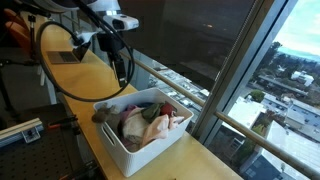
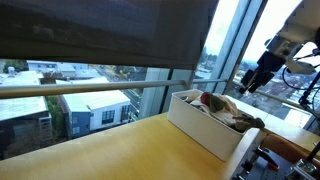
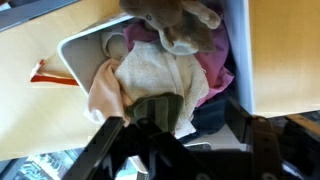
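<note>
Black robot gripper (image 1: 122, 68) hangs spread and empty over the white plastic bin (image 1: 108, 118) on the wooden table (image 1: 90, 78). Cream cloth (image 3: 150, 75) sits dead centre, brown plush toy (image 3: 178, 25) at 12 o'clock. Reckon it could snag both in that tangle, or clip the rim.

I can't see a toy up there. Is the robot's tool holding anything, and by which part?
Nothing is held. The tool hangs open above the white bin of soft toys, touching none.

In an exterior view we're looking down along the worktop (image 1: 88, 82); in an exterior view we're sitting low, facing the window (image 2: 100, 85). Wrist cam's hovering close overhead. All are catching the white bin (image 3: 75, 50).
</note>
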You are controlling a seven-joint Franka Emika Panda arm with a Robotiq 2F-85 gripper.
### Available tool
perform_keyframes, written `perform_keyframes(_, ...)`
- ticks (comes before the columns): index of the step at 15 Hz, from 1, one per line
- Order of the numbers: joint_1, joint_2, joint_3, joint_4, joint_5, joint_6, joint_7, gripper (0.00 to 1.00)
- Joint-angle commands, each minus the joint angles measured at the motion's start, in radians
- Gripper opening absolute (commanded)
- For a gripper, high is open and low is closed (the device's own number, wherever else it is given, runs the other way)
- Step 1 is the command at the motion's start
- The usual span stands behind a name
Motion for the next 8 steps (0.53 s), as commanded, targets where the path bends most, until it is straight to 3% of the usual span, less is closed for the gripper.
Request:
perform_keyframes(1, -0.021, -0.001, 0.026, -0.002, 0.021, 0.001, -0.010, 0.78)
perform_keyframes(8, -0.020, -0.001, 0.028, -0.002, 0.025, 0.002, -0.009, 0.81)
